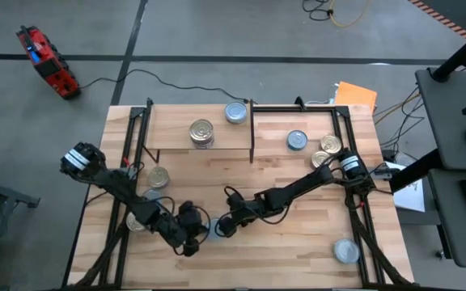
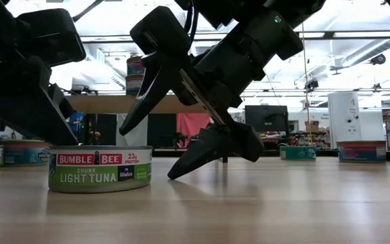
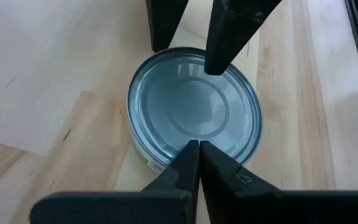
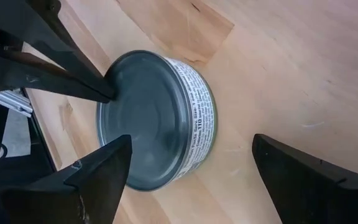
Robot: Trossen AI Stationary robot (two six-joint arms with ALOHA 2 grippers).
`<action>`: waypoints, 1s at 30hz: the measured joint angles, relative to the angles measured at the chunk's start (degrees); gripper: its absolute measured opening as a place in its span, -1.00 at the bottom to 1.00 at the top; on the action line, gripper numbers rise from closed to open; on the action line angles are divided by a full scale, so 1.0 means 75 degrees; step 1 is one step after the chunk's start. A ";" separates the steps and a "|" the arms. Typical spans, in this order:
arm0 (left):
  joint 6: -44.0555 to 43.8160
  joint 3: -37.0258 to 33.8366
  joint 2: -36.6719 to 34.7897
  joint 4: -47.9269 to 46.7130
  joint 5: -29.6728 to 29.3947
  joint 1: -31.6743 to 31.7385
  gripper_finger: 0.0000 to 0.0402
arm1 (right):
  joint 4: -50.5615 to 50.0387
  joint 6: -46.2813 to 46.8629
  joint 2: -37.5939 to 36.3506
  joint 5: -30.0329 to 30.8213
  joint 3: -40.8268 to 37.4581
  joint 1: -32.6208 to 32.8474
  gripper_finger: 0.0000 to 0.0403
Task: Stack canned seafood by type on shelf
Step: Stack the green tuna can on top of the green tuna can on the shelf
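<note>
Two grippers are crowding one Bumble Bee light tuna tin (image 2: 100, 169), which is sitting upright on the tabletop (image 1: 298, 242) near its front edge, well apart from the shelf (image 1: 196, 129). Left gripper (image 3: 199, 146) is clenched, its tips hovering over the silver-blue lid, while the right gripper (image 4: 188, 165) is spreading wide beside the tin, grasping nothing.

Tin (image 2: 100, 169) on the counter (image 2: 263, 203) in the low view, red band reading "BUMBLE BEE", green band below reading "CHUNK LIGHT TUNA", "23g" at the label's upper right, smaller print beside it too fine to read
</note>
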 joint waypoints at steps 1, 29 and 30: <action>-0.0045 0.0000 0.0018 0.0006 -0.0062 -0.0031 -1.00 | 0.0006 -0.0014 0.0000 -0.0051 0.0000 -0.0001 0.62; -0.1155 -0.0097 0.0193 -0.0200 -0.1593 -0.0751 -1.00 | 0.0218 -0.0301 0.0000 -0.0244 -0.0003 -0.0020 0.66; -0.1173 -0.0096 0.0201 -0.0173 -0.1601 -0.0756 -1.00 | 0.0227 -0.0301 0.0000 -0.0244 -0.0003 -0.0020 0.66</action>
